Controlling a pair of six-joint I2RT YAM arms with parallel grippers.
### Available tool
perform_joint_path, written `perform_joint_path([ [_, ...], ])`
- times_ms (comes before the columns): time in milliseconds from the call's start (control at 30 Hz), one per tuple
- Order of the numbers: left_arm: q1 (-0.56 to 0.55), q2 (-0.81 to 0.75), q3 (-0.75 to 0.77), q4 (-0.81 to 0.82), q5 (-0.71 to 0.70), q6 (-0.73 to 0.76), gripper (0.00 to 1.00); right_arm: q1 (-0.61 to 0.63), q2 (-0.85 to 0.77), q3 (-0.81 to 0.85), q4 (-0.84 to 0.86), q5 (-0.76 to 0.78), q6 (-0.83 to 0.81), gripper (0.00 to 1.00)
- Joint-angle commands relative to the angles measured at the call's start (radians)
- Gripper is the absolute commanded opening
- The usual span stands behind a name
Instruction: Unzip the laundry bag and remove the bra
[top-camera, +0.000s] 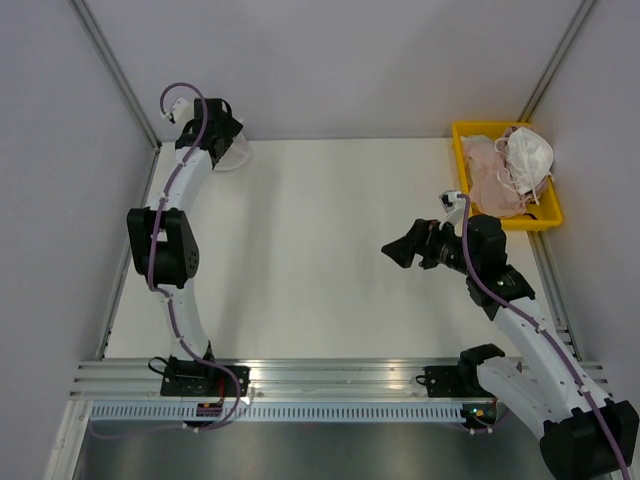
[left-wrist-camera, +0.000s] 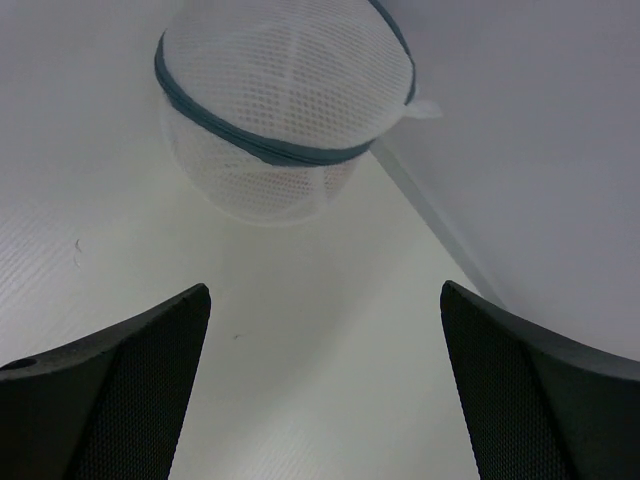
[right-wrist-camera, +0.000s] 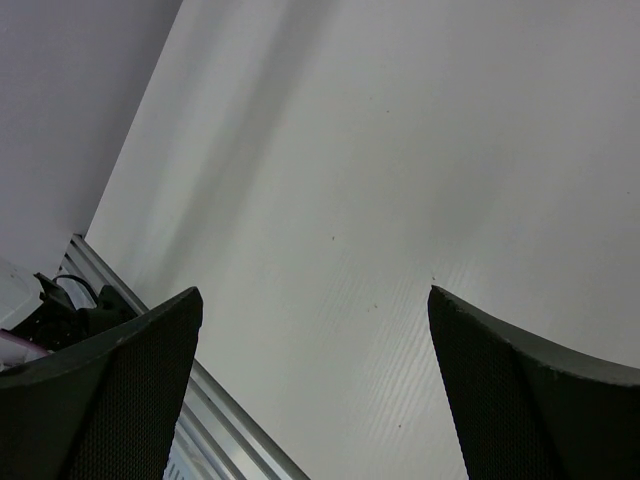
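The laundry bag (left-wrist-camera: 285, 100) stands with its zipper band slanting, beyond the spread left hand (left-wrist-camera: 322, 290)

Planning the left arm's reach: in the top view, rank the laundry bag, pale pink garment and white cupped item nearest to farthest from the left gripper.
1. laundry bag, beside the left gripper, far-left corner.
2. pale pink garment, left in the yellow tray.
3. white cupped item, right in the tray.

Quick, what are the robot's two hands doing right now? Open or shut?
Left gripper: open, holding nothing; the laundry bag sits ahead of it.
Right gripper: open, holding nothing.
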Motion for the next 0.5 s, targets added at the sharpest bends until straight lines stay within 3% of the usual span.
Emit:
perform_joint_path([
  [0,0.046,0.064,0.023,-0.004,0.014,-0.304,1.0,-0.002,0.01,-0.007,0.004,-0.017,-0.011,0.98],
  [100,0.068,0.092,0.003,0.052,0.043,-0.43,1.0,-0.002,0.027,-0.013,0.004,-0.02,-0.011,0.98],
  [200,0.083,0.107,-0.081,0.245,0.094,-0.558,1.0,0.0,0.053,-0.022,0.009,-0.023,-0.009,0.98],
  [467,0.091,0.178,-0.061,0.299,0.062,-0.669,1.0,0.0,0.093,-0.013,0.006,-0.027,-0.011,0.98],
])
